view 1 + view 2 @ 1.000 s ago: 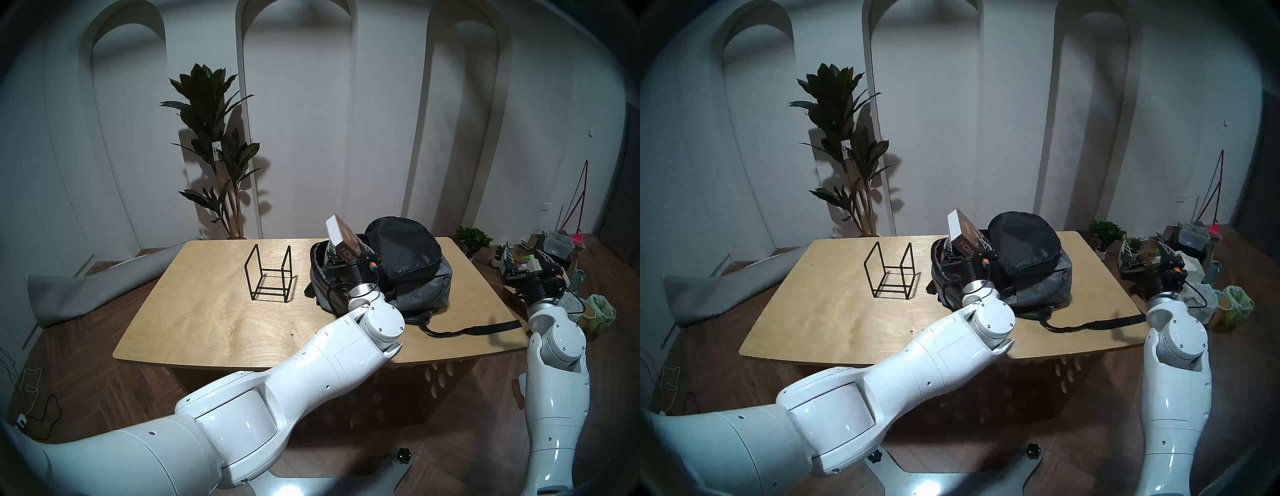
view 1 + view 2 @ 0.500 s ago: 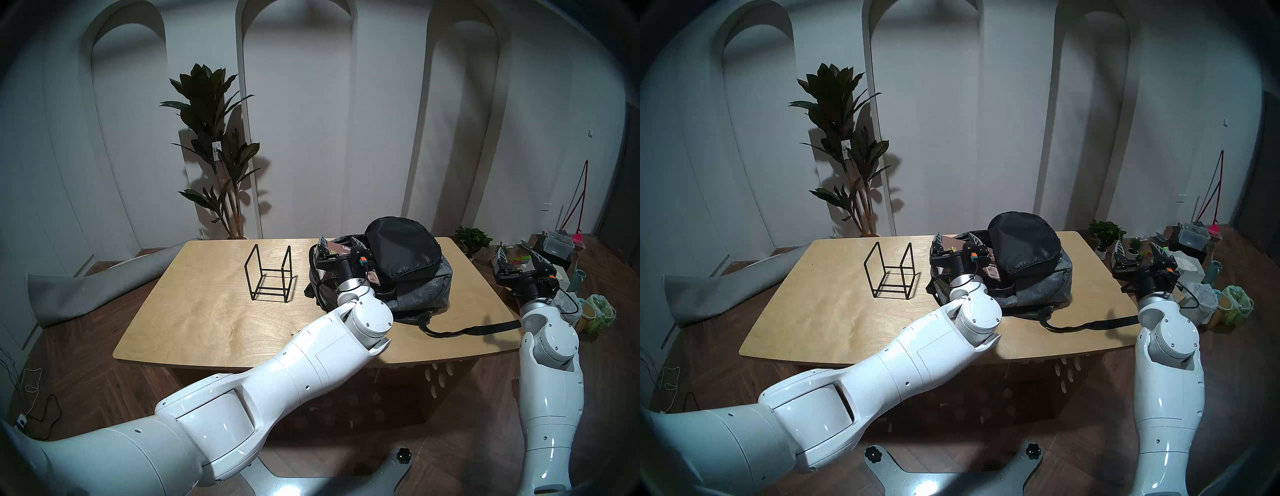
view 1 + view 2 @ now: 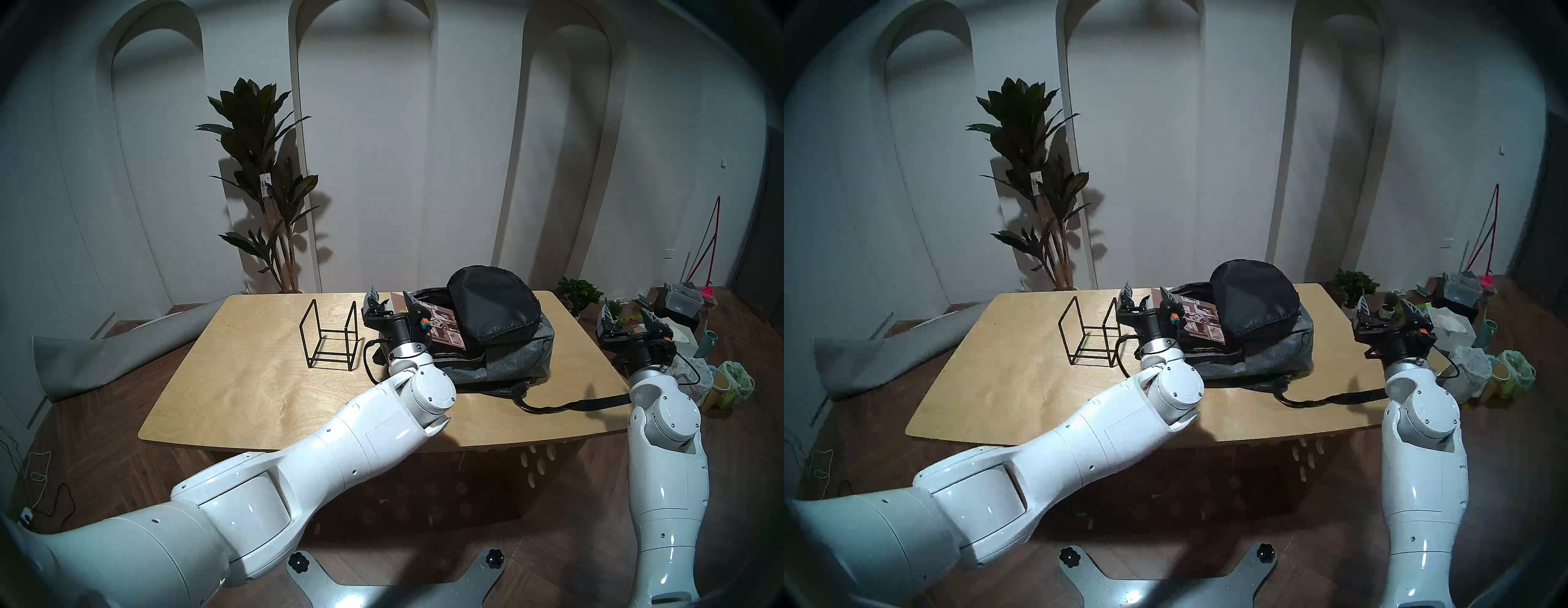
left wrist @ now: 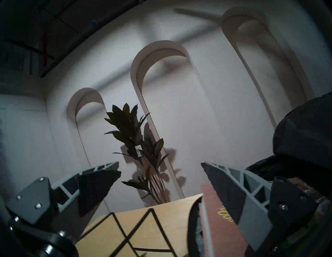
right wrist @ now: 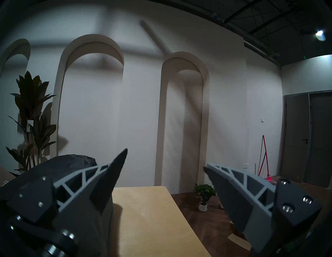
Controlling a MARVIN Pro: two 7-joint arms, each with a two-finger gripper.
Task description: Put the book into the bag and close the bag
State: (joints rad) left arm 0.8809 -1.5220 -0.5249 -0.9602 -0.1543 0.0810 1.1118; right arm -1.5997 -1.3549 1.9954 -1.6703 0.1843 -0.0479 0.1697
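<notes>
The grey bag (image 3: 509,361) lies on the table (image 3: 254,382) with its black-lined flap (image 3: 492,301) folded back. The brown book (image 3: 443,325) lies flat in the bag's open mouth, collage cover up, its right end beside the flap and its left corner past the rim; it also shows in the head stereo right view (image 3: 1202,318). My left gripper (image 3: 390,297) is open and empty just left of the book. In the left wrist view my left gripper (image 4: 159,166) has the book's cover (image 4: 221,224) beside its right finger. My right gripper (image 3: 628,316) is open and empty off the table's right edge.
A black wire-frame stand (image 3: 331,335) stands on the table left of the bag. A long black strap (image 3: 585,403) trails from the bag to the table's right edge. Potted plants and clutter (image 3: 679,301) sit on the floor at the right.
My left gripper let go of the book, which dropped from upright to flat in the bag's mouth. The left gripper then drew back to the left. The right arm shifted slightly left.
</notes>
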